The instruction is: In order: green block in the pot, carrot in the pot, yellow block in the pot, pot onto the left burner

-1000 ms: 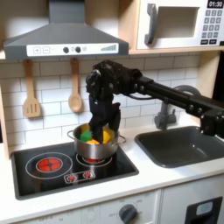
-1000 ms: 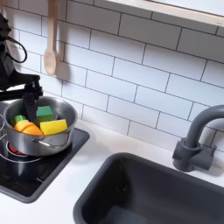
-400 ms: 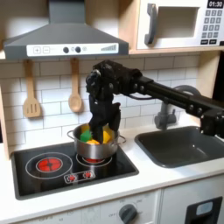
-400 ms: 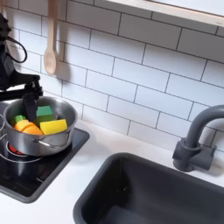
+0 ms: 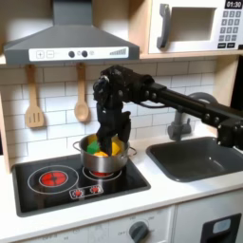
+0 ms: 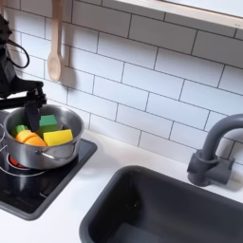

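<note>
Pot [image 6: 38,144] on the cooktop's back-right burner holds green block [image 6: 47,121], carrot [image 6: 30,139], yellow block [image 6: 58,138] — hand [image 5: 116,130] down inside it, grip state unclear.

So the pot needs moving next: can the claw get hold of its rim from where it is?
Probably not: the claw is down inside the pot, with the blocks and carrot around it.

light: bright, even | shadows: soft | glare: cooktop [image 5: 114,185] sheen | focus: slightly soft
</note>
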`<state>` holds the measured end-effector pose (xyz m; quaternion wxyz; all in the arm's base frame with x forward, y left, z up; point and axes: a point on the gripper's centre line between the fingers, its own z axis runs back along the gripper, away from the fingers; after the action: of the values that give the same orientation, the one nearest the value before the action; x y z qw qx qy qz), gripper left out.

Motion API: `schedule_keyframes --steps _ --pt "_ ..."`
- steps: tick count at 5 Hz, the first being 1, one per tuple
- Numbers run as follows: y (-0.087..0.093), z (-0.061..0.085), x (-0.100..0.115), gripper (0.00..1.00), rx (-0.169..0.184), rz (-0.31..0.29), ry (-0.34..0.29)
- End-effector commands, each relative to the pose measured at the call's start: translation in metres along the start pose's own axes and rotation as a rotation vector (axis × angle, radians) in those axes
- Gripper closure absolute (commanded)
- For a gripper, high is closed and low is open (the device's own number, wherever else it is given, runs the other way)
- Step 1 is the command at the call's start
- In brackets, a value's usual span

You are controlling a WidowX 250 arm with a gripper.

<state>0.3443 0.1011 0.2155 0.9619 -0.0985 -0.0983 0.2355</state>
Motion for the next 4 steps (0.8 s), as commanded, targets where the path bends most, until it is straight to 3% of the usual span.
schedule_keyframes --steps 1,2,3,4 --pt "-0.011 -0.007 0.006 0.0 -0.024 0.022 0.0" --pt "-0.006 -0.008 0.008 0.0 -0.016 0.117 -0.029" --pt "-0.002 -0.024 0.013 0.0 -0.011 0.198 -0.025" --pt "0.003 -0.046 0.017 0.0 0.029 0.209 0.02"
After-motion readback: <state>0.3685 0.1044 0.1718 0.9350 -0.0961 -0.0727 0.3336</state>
